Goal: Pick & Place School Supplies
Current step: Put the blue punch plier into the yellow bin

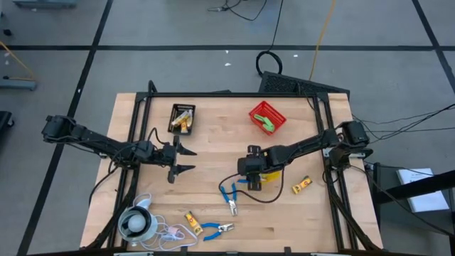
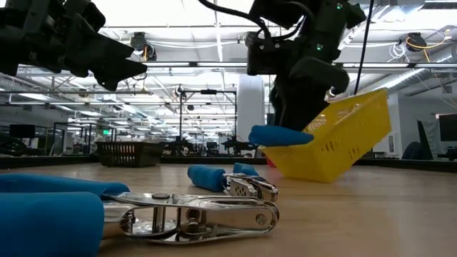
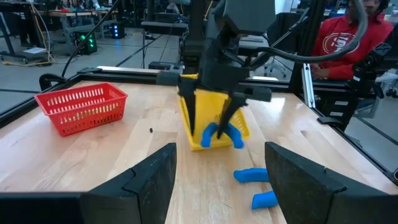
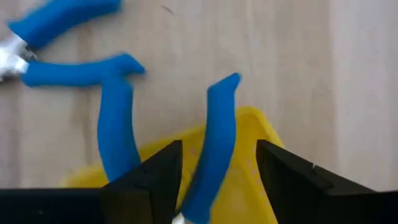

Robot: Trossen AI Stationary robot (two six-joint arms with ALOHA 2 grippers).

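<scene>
Dropping blue-handled pliers (image 4: 214, 149) from our parted right gripper (image 1: 250, 169) into the yellow bin (image 2: 335, 139) at table centre; left gripper (image 1: 182, 161) idles open at 9 o'clock, two pliers (image 1: 229, 198) and one yellow tube (image 1: 302, 185) remain around 6 o'clock, the other tube right of the bin.

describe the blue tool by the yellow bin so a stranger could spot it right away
Start at the tilted yellow bin right of the table's middle, under the right gripper. Blue-handled pliers hang over its rim between the jaws, handles outside. Unlike the other two pairs, these do not lie flat on the wood.
</scene>
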